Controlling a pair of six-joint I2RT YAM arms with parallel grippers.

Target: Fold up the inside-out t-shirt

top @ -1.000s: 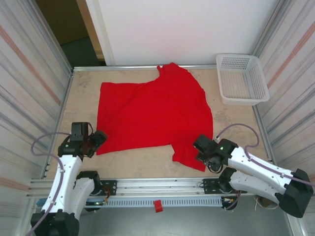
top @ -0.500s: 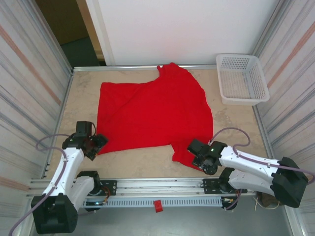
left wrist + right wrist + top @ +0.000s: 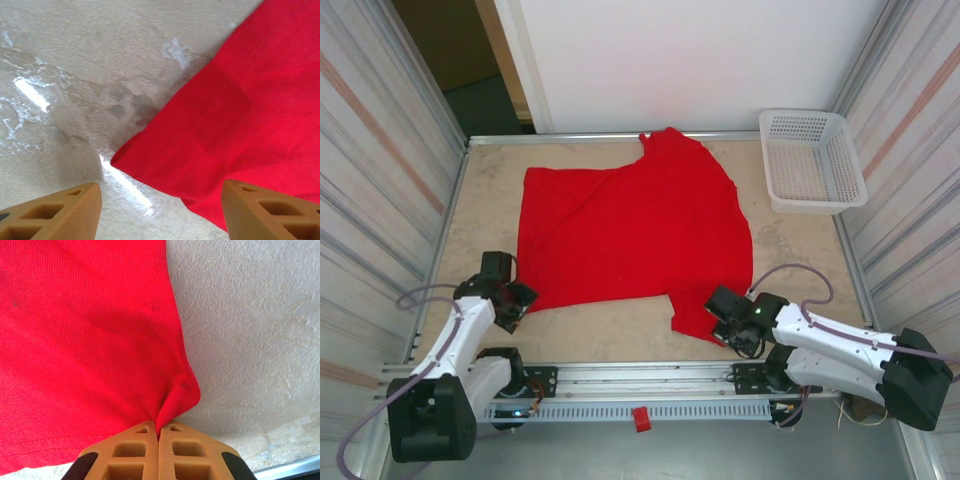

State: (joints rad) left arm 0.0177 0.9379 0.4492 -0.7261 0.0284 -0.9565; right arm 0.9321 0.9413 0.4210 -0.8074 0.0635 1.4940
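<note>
Pale beige, mottled bench walled by ribbed metal panels at 9 and 3 o'clock, with a white board standing at 12 o'clock beyond its far edge. Spread mostly flat over the middle of that bench: bright red soft-fabric t-shirt, plain, lightly creased, one point of cloth reaching the far rim at 12 o'clock and a narrower flap hanging down toward 5 o'clock. Set in the far corner at 2 o'clock, well apart from the cloth: white plastic lattice basket, upright, rectangular.

Left hand low at 8 o'clock in the top view, just beside the near-left corner of the t-shirt. Seen from its own wrist camera: wide, both tan fingers spread far apart at the bottom edge, holding nothing, with the cloth's pointed corner lying on the bench between and ahead of them. Bare glossy surface toward 10 o'clock, red fabric from 1 to 4 o'clock. Touching the cloth or not: cannot tell.

Right hand at 5 o'clock in the top view, on the lower flap's near edge. Seen from its wrist camera: closed tight, tan fingertips pressed together on a small pinched pucker of the t-shirt's corner, fabric drawn into a fold right at the tips. Red cloth from 9 to 12 o'clock there, with a stitched hem along the bottom left. Bare speckled bench from 1 to 4 o'clock, and a strip of metal rail at the 5 o'clock corner.
</note>
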